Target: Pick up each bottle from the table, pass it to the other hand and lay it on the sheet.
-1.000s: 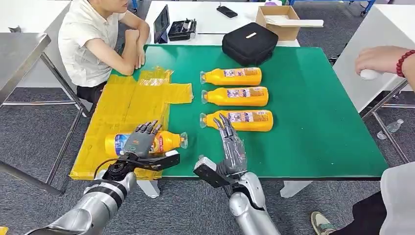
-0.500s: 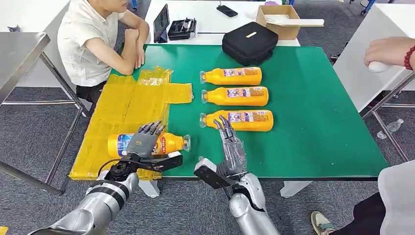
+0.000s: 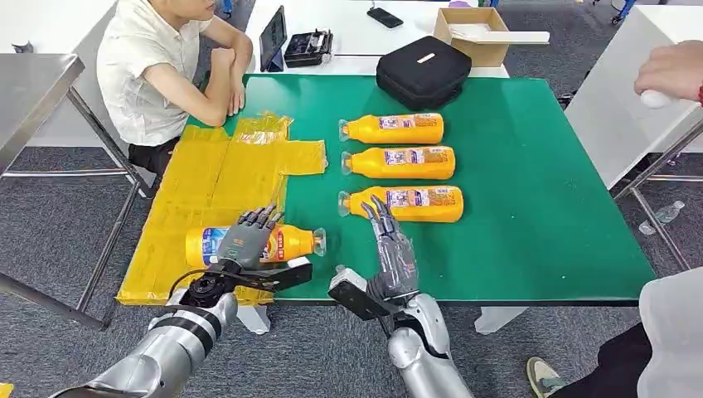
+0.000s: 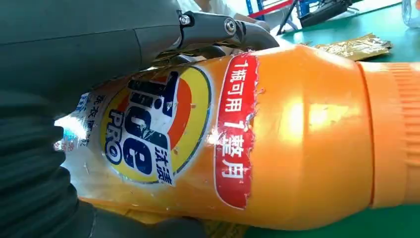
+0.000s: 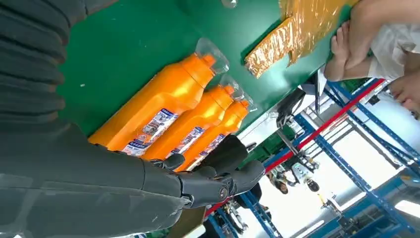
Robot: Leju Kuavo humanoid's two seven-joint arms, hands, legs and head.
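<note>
The bottle (image 3: pixel 249 245) low in the frame is glossy orange plastic with a shiny printed label, its red strip ragged along one edge, and it lies on a crinkled, shiny yellow sheet (image 3: pixel 217 178). The table (image 3: pixel 530 207) is covered in smooth, matt green. The left hand (image 3: pixel 246 240) is matt grey on a silver metal arm; the black case (image 3: pixel 423 73) at upper centre looks like matt cloth.

Bottle (under left hand (image 3: pixel 242 241)) slightly rightward, toward the green table (image 3: pixel 539 207).
</note>
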